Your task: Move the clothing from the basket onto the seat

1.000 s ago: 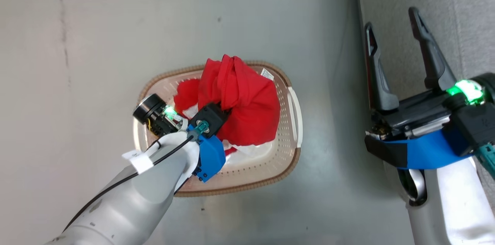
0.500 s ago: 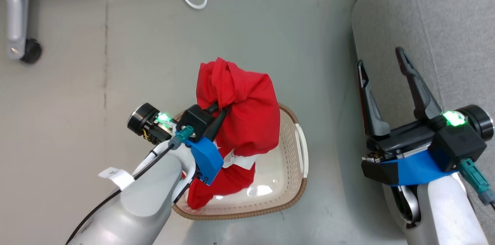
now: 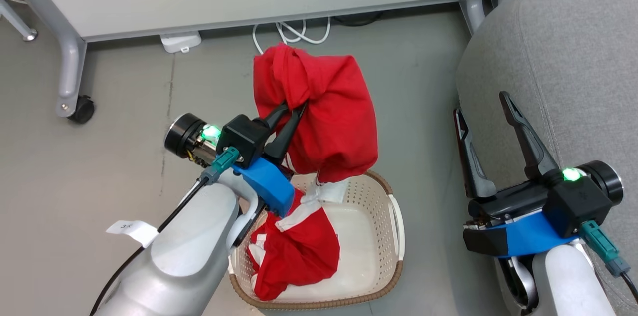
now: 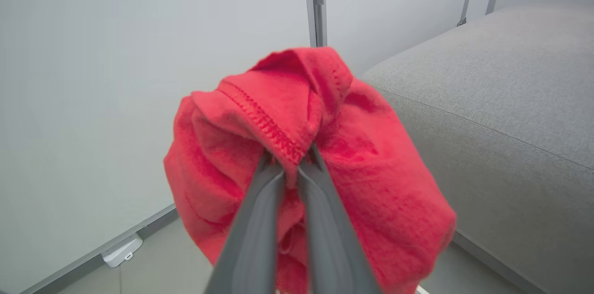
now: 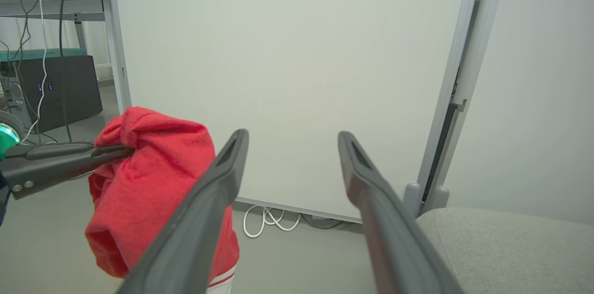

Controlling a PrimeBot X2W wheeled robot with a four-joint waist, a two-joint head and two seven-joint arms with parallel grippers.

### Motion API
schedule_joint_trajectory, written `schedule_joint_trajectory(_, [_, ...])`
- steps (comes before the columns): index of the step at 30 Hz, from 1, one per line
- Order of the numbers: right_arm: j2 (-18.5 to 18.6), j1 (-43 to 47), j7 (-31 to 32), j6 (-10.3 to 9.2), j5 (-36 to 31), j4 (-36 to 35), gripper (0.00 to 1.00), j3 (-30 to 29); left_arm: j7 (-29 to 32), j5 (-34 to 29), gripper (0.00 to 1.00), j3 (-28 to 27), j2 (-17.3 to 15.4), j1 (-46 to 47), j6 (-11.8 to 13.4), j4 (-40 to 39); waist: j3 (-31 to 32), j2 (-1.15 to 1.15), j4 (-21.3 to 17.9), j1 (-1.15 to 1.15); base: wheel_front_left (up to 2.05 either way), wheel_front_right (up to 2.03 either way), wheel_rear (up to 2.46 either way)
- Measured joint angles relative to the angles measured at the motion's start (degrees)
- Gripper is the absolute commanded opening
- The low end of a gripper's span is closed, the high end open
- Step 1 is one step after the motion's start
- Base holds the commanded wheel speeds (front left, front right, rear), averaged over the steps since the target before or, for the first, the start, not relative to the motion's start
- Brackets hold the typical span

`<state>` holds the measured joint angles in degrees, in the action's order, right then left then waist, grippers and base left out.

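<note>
Left gripper (image 3: 294, 109) was clamped on a fold of the red clothing (image 3: 329, 121), which hung above the basket (image 3: 384, 196), lower end trailing inside; right gripper (image 3: 479, 102) stood fingers wide apart, empty, at the grey seat (image 3: 563, 57).

Smooth grey floor (image 3: 124, 131). Directly on it: cream basket (image 3: 398, 229) at bottom centre, white cable coil (image 3: 291, 34) and small white box (image 3: 180, 42) along the panel's foot, black caster (image 3: 82, 109) at left, grey seat (image 3: 563, 57) at right.
</note>
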<state>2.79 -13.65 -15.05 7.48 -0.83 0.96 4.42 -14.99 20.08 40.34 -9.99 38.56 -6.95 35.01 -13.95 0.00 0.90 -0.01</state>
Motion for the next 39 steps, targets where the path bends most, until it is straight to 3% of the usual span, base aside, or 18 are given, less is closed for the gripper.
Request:
schedule_joint_trajectory(11, [0.0, 1.7, 0.0, 0.00, 1.3, 0.4, 1.00, 0.2, 0.0, -0.4, 0.00, -3.1, 0.5, 0.0, -0.2, -5.9, 3.0, 0.00, 1.0, 0.00, 0.00, 0.00, 0.00])
schedule_joint_trajectory(23, [0.0, 2.7, 0.0, 0.00, 1.8, 0.8, 1.00, 2.2, 0.0, 0.1, 0.00, -2.7, 0.2, 1.0, -0.2, -7.0, 4.0, 0.00, 1.3, 0.00, 0.00, 0.00, 0.00])
schedule_joint_trajectory(39, [0.0, -2.8, 0.0, 0.00, -7.1, 8.8, 1.00, 11.4, 0.0, 0.1, 0.00, -1.4, 1.5, 2.1, -0.3, -7.5, 3.7, 0.00, 2.5, 0.01, 0.00, 0.00, 0.00])
